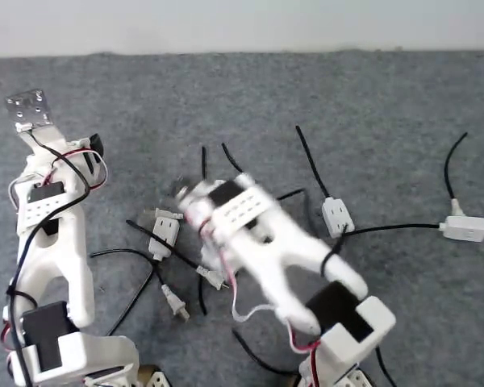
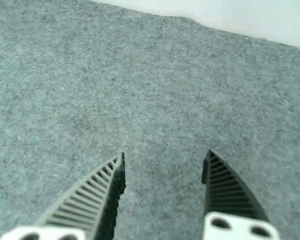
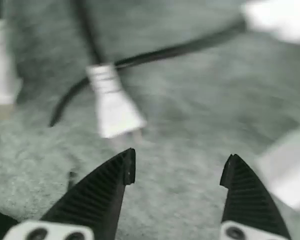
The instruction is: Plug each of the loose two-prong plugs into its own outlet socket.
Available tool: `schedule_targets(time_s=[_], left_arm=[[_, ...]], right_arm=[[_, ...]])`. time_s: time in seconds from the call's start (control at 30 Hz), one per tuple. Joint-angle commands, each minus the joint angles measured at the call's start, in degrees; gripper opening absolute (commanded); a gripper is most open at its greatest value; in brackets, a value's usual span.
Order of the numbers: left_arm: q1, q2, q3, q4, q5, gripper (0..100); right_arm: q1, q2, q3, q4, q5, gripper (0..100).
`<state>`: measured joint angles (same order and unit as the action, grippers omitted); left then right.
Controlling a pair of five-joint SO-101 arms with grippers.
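right hand (image 3: 182,156) hangs low, fingers spread wide, near a white plug (image 3: 115,112).

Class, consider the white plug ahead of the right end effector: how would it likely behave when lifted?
The plug looks small and rigid, so probably light and stiff. Its black cord bends loosely across the carpet, so it would likely trail and tug sideways. The smooth tapered body might slip.

Nothing is showing that can be read. No letters, numbers or signs are standing out on the plugs (image 3: 115,107), the sockets (image 1: 337,216) or the arms (image 1: 56,242).
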<state>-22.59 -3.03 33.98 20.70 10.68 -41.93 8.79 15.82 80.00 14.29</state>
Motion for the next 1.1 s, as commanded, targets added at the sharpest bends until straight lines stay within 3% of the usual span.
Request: schedule_targets(time_s=[0.0,0.33,0.57,0.87,1.07], left_arm=[[0.00,-0.62,-0.84,-1.49,0.18,25],[0.00,-0.70,-0.84,-1.49,0.18,25],[0.00,-0.70,-0.92,-1.58,0.09,25],[0.00,-0.62,-0.92,-1.58,0.09,25],[-0.09,-0.62,-0.92,-1.58,0.09,25]], right_arm=[[-5.67,-0.48,2.90,-5.23,-0.09,26.2],[-5.85,0.75,3.60,-11.03,2.73,26.2],[-6.99,-2.95,0.70,-5.41,2.64,26.2],[-9.71,-4.09,0.53,-5.49,3.16,26.2],[-9.10,-2.95,1.49,-9.98,10.73,26.2]])
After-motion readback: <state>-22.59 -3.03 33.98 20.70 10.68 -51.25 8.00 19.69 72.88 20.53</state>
